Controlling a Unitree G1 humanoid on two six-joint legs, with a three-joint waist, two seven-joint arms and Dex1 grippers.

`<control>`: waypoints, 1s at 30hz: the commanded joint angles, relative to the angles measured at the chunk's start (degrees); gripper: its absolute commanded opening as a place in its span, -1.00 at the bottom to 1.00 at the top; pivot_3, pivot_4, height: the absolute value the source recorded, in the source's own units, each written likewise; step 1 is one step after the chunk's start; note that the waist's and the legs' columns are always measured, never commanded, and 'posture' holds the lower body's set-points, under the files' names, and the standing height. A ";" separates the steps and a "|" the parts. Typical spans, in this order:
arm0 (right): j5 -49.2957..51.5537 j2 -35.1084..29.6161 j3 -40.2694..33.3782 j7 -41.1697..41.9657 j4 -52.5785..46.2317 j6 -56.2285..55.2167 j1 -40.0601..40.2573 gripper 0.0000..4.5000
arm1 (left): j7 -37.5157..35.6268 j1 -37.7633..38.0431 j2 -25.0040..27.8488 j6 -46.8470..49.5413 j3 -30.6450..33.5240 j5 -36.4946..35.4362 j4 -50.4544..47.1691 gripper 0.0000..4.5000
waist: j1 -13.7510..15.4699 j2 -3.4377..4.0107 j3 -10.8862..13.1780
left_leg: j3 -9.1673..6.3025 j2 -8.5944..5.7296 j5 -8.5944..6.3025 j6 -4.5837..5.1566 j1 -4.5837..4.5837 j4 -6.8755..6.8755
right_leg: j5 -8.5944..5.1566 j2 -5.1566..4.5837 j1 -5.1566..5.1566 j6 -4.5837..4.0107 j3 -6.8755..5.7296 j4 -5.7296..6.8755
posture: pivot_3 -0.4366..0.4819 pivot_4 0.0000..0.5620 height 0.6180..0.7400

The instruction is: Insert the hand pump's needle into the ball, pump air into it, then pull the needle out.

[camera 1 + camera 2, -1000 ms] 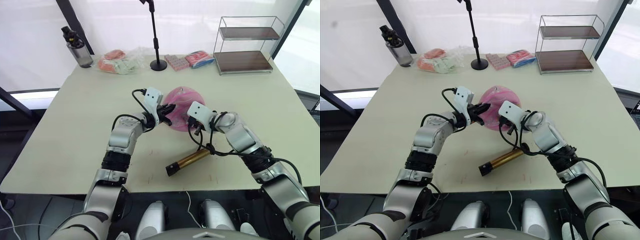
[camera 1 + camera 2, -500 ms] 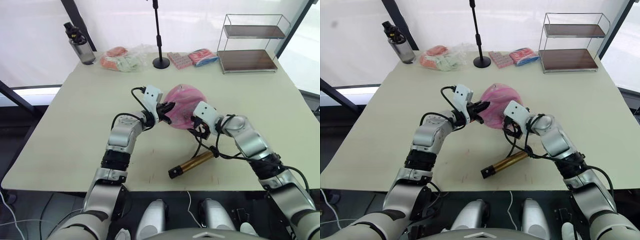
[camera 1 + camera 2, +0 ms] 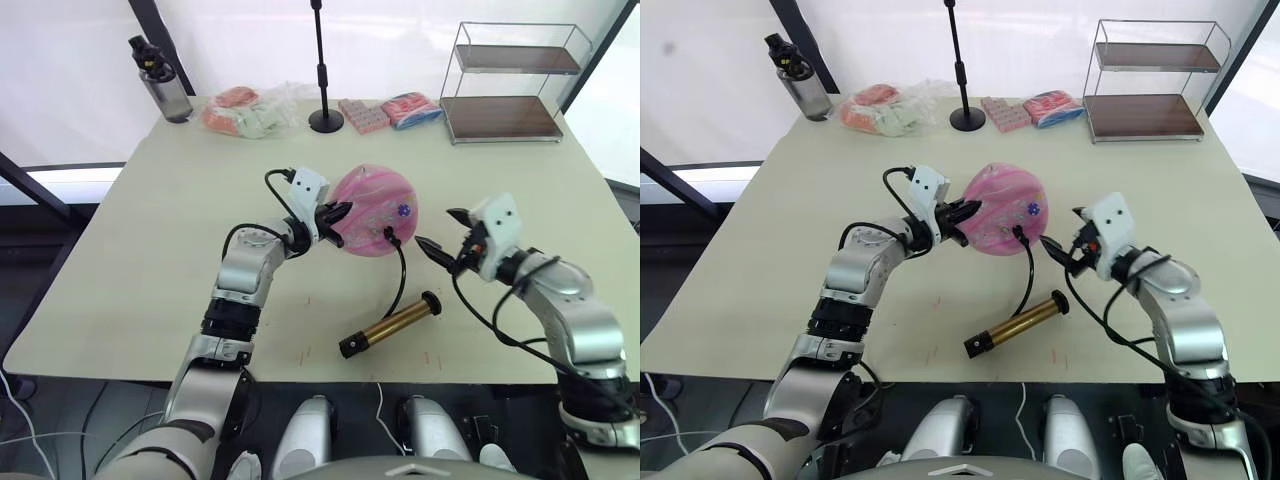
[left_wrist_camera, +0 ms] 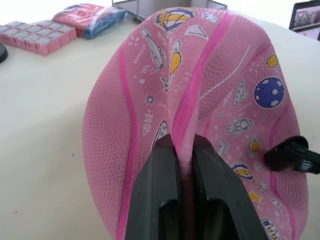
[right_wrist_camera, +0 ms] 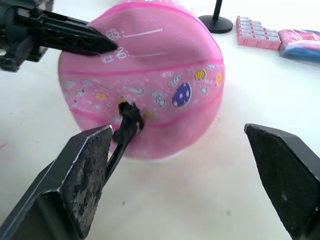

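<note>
The pink ball (image 3: 375,205) rests mid-table, partly deflated. My left gripper (image 3: 335,213) is shut on a pinched fold of the ball's (image 4: 200,95) skin, on its left side. The gold hand pump (image 3: 390,325) lies flat on the table in front of the ball. Its black hose (image 3: 400,275) curves up to a black fitting (image 5: 129,117) seated in the ball; the needle itself is hidden inside. My right gripper (image 3: 440,235) hovers open just right of the ball, and nothing sits between its fingers (image 5: 85,175).
Along the far edge stand a bottle (image 3: 160,80), a bag of packets (image 3: 250,112), a black stand (image 3: 323,70), pink and blue packets (image 3: 385,110) and a wire shelf (image 3: 515,85). Bare table lies on both sides of the arms.
My right gripper has opened, let go of the hose end at the ball and drawn back to the right. The fitting stays in the ball. The left gripper holds as before.
</note>
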 commanded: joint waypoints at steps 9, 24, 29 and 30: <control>13.15 -7.57 -12.79 14.70 2.80 -17.21 14.94 0.98 | -1.93 1.26 0.62 1.38 -5.71 4.23 1.83 -1.00 | 0.61 -0.03 0.21 | 0.10 0.01 0.00 0.01 -0.06 0.01 | -0.01 0.01 0.04 0.00 -0.10 -0.12 | -0.05 -0.47 1.00; 20.87 -12.47 -19.22 26.21 10.96 -27.18 20.68 1.00 | -4.41 0.18 1.10 0.64 -5.49 4.09 -1.70 -0.65 | 0.73 -0.06 0.33 | 0.12 0.01 0.00 0.02 -0.14 0.04 | 0.01 0.01 0.03 -0.02 -0.11 -0.14 | -0.05 -0.47 1.00; 21.74 -12.11 -18.95 25.86 11.29 -28.46 20.59 1.00 | -4.07 -0.10 0.89 0.40 -3.94 3.39 -2.67 0.22 | 0.69 -0.01 0.41 | 0.10 0.00 0.01 0.02 -0.21 0.09 | 0.04 0.02 0.00 -0.06 -0.12 -0.13 | -0.05 -0.47 1.00; 21.77 -12.04 -18.89 25.83 11.39 -28.72 20.56 1.00 | -4.07 -0.24 0.94 0.31 -3.66 3.26 -2.94 0.36 | 0.68 0.00 0.49 | 0.11 0.00 0.01 0.02 -0.22 0.13 | 0.05 0.02 0.00 -0.07 -0.12 -0.12 | -0.05 -0.47 1.00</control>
